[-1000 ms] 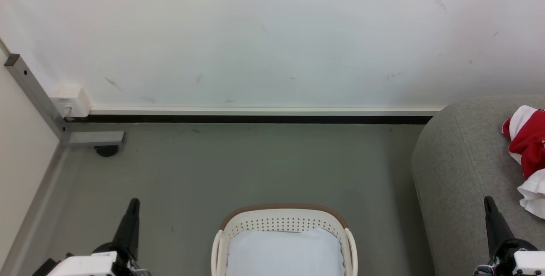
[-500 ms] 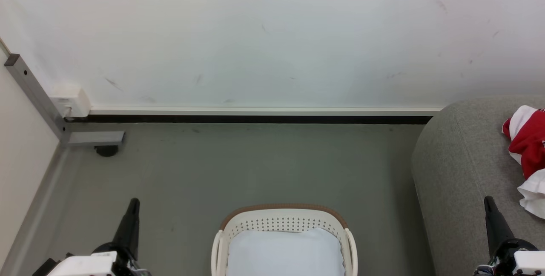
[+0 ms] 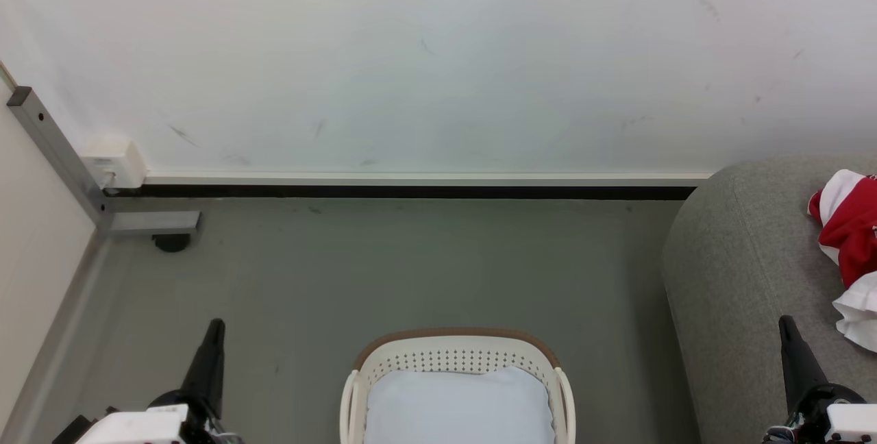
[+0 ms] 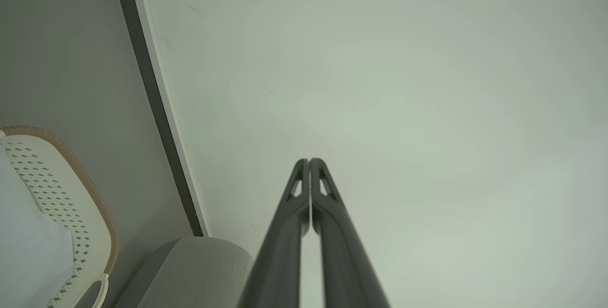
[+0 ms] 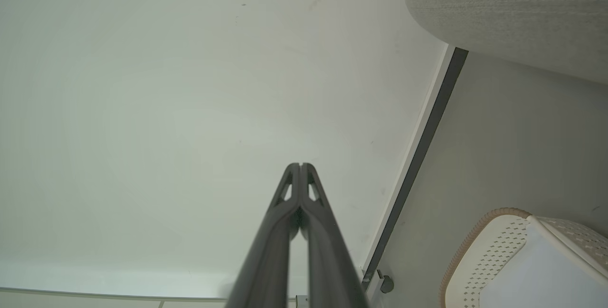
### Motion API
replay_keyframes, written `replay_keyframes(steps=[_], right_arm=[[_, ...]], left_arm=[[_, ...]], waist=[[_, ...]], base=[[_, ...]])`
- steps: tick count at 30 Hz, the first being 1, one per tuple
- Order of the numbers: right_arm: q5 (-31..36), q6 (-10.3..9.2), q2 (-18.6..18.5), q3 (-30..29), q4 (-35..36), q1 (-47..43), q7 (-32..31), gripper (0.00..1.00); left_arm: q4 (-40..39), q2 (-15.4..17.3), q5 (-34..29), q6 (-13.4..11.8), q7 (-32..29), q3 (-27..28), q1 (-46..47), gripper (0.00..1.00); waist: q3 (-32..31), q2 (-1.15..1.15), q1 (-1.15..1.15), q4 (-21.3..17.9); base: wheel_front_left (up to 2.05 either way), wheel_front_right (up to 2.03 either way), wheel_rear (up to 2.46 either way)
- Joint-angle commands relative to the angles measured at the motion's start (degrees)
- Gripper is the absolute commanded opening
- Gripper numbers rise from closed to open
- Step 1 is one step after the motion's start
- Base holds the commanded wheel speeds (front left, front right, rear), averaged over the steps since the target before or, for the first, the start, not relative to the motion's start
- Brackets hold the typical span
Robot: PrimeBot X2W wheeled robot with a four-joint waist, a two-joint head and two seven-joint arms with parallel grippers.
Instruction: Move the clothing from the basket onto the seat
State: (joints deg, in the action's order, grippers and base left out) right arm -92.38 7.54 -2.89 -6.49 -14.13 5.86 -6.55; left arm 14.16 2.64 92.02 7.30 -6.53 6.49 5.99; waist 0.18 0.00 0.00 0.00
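grey floor [image 3: 411, 259] is meeting a white wall [image 3: 425, 53], and the basket [image 3: 452, 360] is sitting there holding a pale cushion [image 3: 459, 406], while the red and white clothing [image 3: 849, 225] is lying bunched on the sofa [image 3: 740, 273] at the right. left gripper [image 4: 309, 161] and right gripper [image 5: 300, 165] are hanging empty, fingers pressed together. the clothing is looking light, soft and floppy, so a raised fold is probably offering the surest pinch.

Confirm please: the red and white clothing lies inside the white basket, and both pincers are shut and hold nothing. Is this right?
Not quite. The head view shows the red and white clothing lying on the grey sofa, not inside the white basket, which holds a pale cushion. The rest stands: the left pincer and the right pincer are shut and hold nothing.
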Motion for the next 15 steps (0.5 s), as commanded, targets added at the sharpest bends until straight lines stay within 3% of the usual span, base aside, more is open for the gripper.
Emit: replay_keyframes(steps=[1,15], right_arm=[[0.0,-0.1,0.0,-0.2,0.2,0.6,-0.2,0.0],[0.0,-0.1,0.0,-0.2,0.2,0.6,-0.2,0.0]], left_arm=[[-0.2,0.4,0.7,0.4,-0.2,0.2,0.5,0.0],[-0.2,0.4,0.7,0.4,-0.2,0.2,0.5,0.0]], waist=[[0.0,0.0,0.0,0.0],[0.0,0.0,0.0,0.0]], base=[[0.0,0.0,0.0],[0.0,0.0,0.0]])
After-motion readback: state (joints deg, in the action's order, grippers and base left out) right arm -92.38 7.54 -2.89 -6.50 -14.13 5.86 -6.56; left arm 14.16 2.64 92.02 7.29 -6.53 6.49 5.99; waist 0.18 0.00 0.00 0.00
